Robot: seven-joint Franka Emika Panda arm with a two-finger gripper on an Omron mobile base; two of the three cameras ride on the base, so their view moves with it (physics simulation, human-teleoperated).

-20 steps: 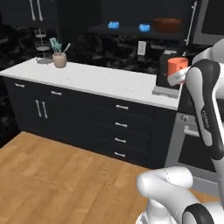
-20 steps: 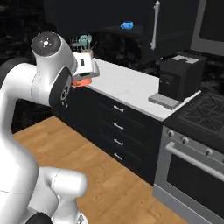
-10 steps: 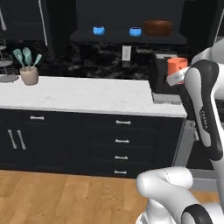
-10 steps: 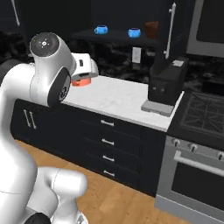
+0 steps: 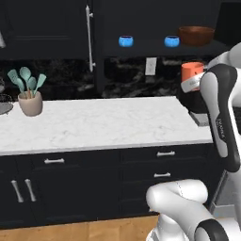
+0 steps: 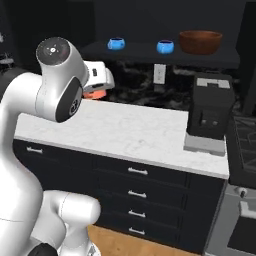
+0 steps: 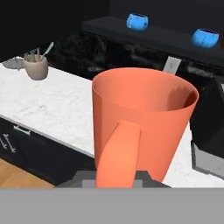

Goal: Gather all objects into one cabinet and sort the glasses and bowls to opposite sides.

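My gripper [image 5: 192, 80] is shut on the orange-red cup [image 5: 192, 70], held upright above the right end of the counter; the cup [image 7: 142, 122] looms large in the hand view and hides the fingertips. The black upper cabinet [image 5: 155, 48] stands open ahead, above the cup. On its dark shelf sit two blue mugs [image 5: 125, 41] [image 5: 172, 41] and, at the right, the large brown bowl [image 5: 196, 35]. The right base view shows the same mugs and bowl and a sliver of the cup [image 6: 95, 93] under my hand.
The cabinet door's long silver handle [image 5: 88, 37] hangs left of the opening. A beige pot with teal spoons [image 5: 30, 101] stands at the counter's left. A black coffee machine [image 6: 210, 115] occupies the right end of the white counter [image 5: 103, 124], with a stove beyond.
Both base views have swung, so the camera moved: the open cabinet and counter now face me squarely and closer. The cup stays in the gripper.
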